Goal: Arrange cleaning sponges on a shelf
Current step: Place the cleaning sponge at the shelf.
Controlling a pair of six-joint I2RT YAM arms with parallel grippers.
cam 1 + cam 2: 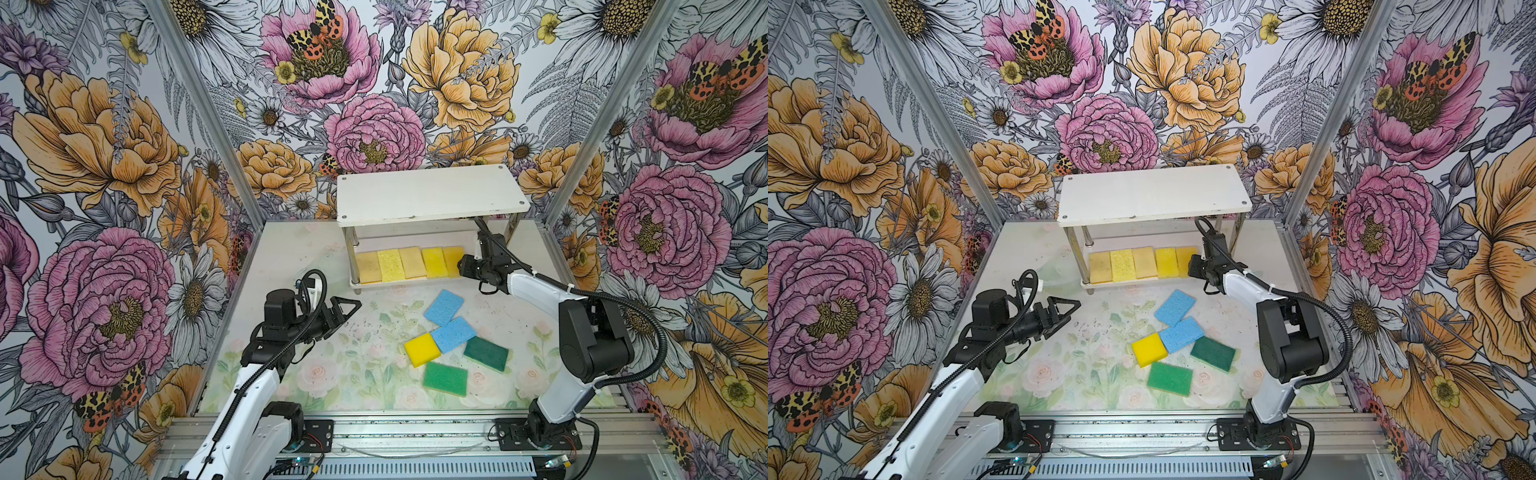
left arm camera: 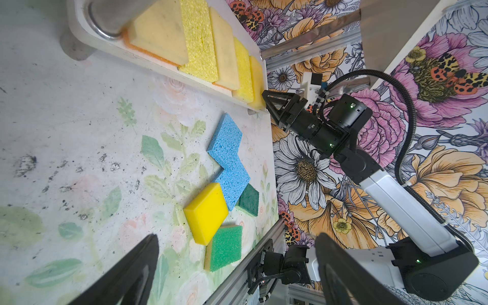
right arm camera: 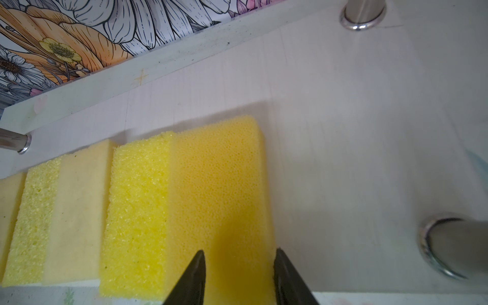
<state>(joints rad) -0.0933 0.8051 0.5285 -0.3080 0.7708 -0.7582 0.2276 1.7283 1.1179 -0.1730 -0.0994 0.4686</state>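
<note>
The shelf [image 1: 432, 195] stands at the far edge of the surface [image 1: 316, 353], right of the middle, its top board bare. On its lower board a row of five sponges [image 1: 412, 262] lies flat, side by side and touching, tan and yellow in turn. The row starts beside the left front post [image 1: 353, 257] and leaves the right end of the board free.

The end sponge [image 3: 219, 184], a deeper yellow-orange, closes the row on the right. The right tool [image 3: 239, 253] sits at its near end with the fingers parted. In the right wrist view one tip lies over the sponge's top and the other at its outer side edge. Nothing is pinched between them, and the sponge rests flat on the board.

Five more sponges lie loose on the right half of the surface, between the shelf and the near edge. Two blue sponges [image 1: 444, 306] touch each other. A yellow sponge [image 1: 422, 349] meets the nearer blue one along one side. A dark green sponge [image 1: 486, 353] lies just beside that blue one on its right. A light green sponge [image 1: 445, 379] lies nearest the near edge.

The left tool [image 1: 353, 306] hangs above the surface left of the middle, well apart from the sponges. Its fingers are spread wide and empty.
</note>
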